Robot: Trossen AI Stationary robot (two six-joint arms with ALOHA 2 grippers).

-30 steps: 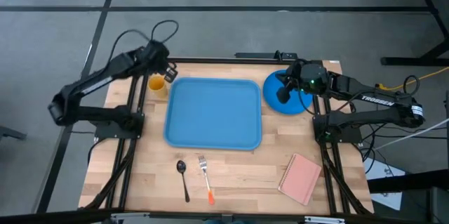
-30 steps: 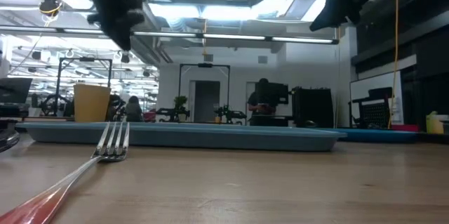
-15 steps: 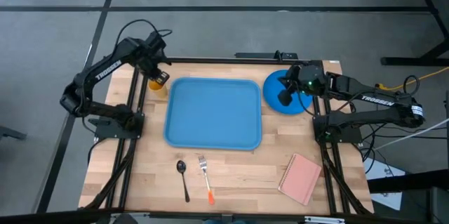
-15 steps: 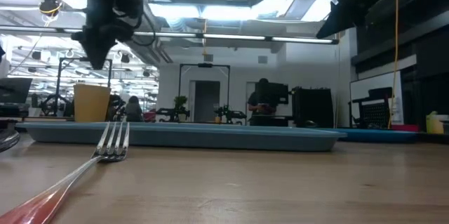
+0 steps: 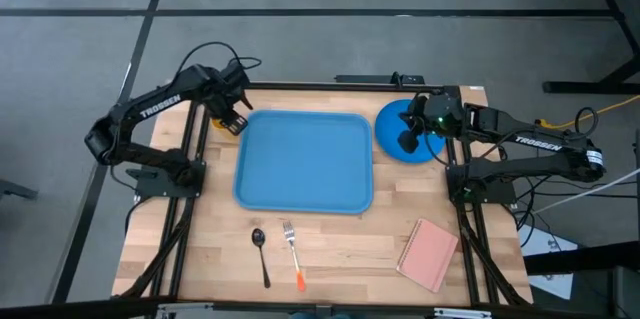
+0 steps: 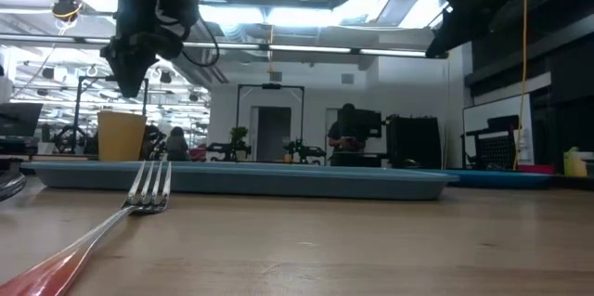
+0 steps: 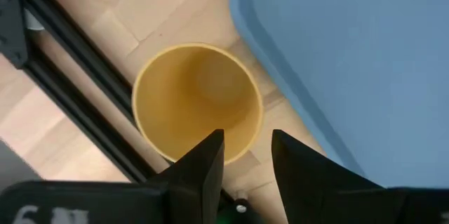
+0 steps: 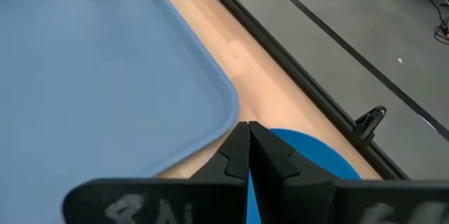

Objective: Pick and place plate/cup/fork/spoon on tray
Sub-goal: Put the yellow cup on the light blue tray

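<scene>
The yellow-orange cup (image 7: pixel 196 101) stands upright on its base on the table, just off the light blue tray's (image 5: pixel 305 161) far left corner. My left gripper (image 7: pixel 247 136) is open and hangs above the cup's rim, clear of it in the low view (image 6: pixel 125 78). The deep blue plate (image 5: pixel 388 122) lies flat on the table right of the tray. My right gripper (image 8: pixel 248 126) is shut and empty, high above the plate (image 6: pixel 444 45). The fork (image 5: pixel 293 254) and the spoon (image 5: pixel 261 254) lie side by side on the table near the front edge.
A pink book (image 5: pixel 428 254) lies at the table's near right. The arms' dark frame rails run along the table's left side (image 7: pixel 77 104) and far edge (image 8: pixel 295 76), close to the cup and the plate. The fork's tines (image 6: pixel 148 189) lie close to the low camera.
My left gripper has swung from beyond the cup toward the table's front, come down toward the cup, and turned. It now hangs over the cup's rim. The cup has not moved.
</scene>
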